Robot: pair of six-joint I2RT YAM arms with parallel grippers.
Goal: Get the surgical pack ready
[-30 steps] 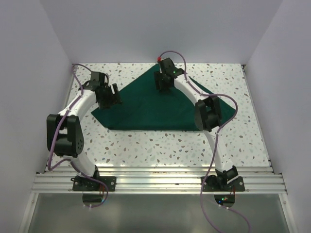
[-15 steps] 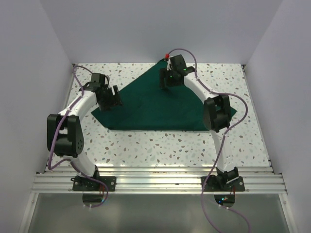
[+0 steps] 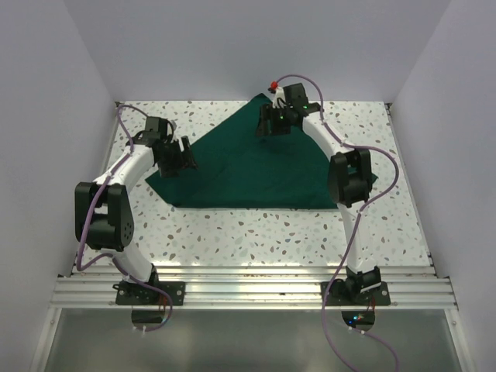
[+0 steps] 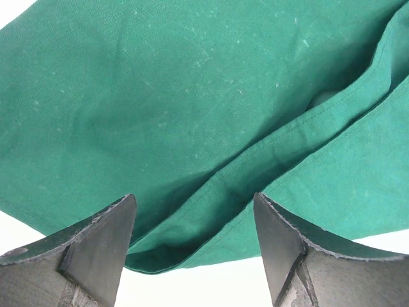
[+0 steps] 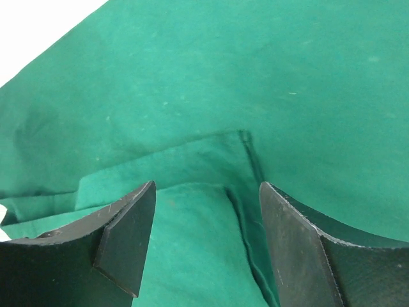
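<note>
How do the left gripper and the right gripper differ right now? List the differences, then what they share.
Place: the left gripper is over the left corner of the drape; the right gripper is over its far corner. View: between the left gripper's fingers a long hemmed fold runs diagonally; between the right gripper's fingers lies a hemmed corner of a folded layer. Shared: both stand open, holding nothing, over the drape.

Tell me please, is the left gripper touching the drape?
Cannot tell: the left wrist view shows the open left gripper over the drape, with neither contact nor gap plain.
</note>
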